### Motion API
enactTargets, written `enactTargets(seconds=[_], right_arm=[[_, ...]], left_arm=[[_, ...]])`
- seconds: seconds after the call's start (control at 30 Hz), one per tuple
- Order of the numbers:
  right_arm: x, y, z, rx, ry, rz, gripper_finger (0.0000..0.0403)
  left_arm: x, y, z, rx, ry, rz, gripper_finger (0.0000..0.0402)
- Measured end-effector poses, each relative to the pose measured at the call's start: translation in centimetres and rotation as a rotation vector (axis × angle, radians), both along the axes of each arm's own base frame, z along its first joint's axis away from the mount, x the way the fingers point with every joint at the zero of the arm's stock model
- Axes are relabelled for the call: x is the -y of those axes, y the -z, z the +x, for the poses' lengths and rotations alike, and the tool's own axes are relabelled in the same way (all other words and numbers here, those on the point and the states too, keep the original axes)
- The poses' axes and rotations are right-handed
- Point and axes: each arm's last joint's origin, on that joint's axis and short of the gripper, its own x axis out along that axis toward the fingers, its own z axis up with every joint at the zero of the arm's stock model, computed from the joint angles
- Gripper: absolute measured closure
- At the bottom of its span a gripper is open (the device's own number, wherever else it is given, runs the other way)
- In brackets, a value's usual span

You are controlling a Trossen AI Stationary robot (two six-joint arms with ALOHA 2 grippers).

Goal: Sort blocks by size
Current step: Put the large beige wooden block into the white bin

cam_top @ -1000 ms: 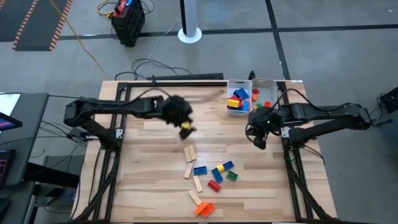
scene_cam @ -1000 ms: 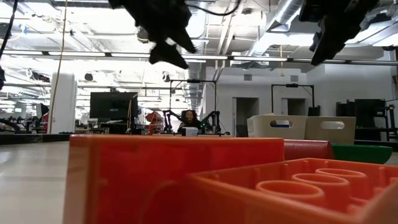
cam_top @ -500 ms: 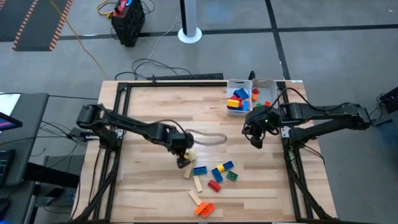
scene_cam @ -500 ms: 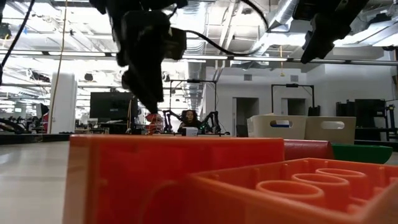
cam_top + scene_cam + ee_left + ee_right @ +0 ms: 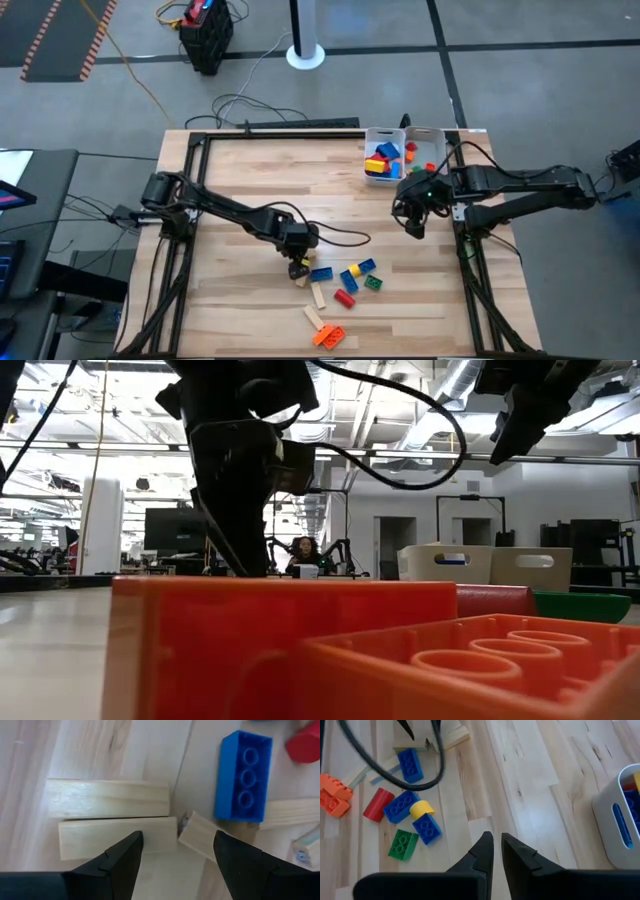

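Left hand (image 5: 175, 851) is down over the loose pile in the middle of the bench (image 5: 240, 180), fingers spread and holding nothing. It's still moving right above two pale wooden bars (image 5: 117, 837) lying side by side and touching along their long edges, with a third wooden piece (image 5: 197, 834) butting in at an angle at their end. A blue brick (image 5: 243, 776) sits just beyond that.

Right hand (image 5: 496, 851) is pinched nearly shut with nothing in it, hanging above the bench near the white tray (image 5: 385, 150), which already has some bricks in it. It looks like it's just waiting.

The rest of the blocks (image 5: 345, 285) are scattered close by: blue, red, green, yellow, and an orange brick (image 5: 328, 335) nearest the front edge.

My guess is the step is grabbing one wooden bar. The tricky bit is that the two bars are snug together, so a finger coming straight down between them probably lands on top of one. I'd straddle the nearer bar across its short width, or grab both as a pair if the spread allows. Also watch that angled piece, since it could get dragged or tip the bar on lift. Go down slow and centred, then squeeze.
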Motion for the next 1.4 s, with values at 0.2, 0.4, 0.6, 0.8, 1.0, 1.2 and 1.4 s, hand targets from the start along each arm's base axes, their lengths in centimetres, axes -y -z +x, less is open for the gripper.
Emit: enactTargets(seconds=[0.2, 0.4, 0.6, 0.8, 1.0, 1.2, 1.4], right_arm=[[0.0, -0.2, -0.6, 0.002, 0.001, 0.001, 0.0336], [0.2, -0.4, -0.7, 0.016, 0.01, -0.002, 0.0336], [0.5, -0.4, -0.7, 0.017, 0.007, -0.021, 0.0336], [0.7, -0.4, -0.7, 0.022, 0.022, -0.019, 0.0336], [0.7, -0.4, -0.7, 0.02, 0.049, 0.006, 0.0336], [0.7, -0.5, -0.6, 0.027, 0.062, 0.017, 0.0336], [0.7, -0.7, -0.4, 0.059, 0.063, 0.017, 0.0336]], left_arm=[[-1.4, 0.1, -1.4, -0.127, -0.103, 0.064, 0.0161], [-2.2, -1.0, -2.7, -0.189, -0.096, 0.093, 0.0161], [-2.5, -3.4, -3.8, -0.124, 0.205, 0.21, 0.0161], [-2.2, -3.1, -3.9, -0.087, 0.763, 0.377, 0.0161], [-2.7, -1.7, -4.5, -0.083, 0.985, 0.44, 0.0161], [-3.3, -0.2, -5.2, -0.088, 1.05, 0.47, 0.0161], [-3.4, 0.1, -4.8, -0.044, 1.044, 0.547, 0.0161]])
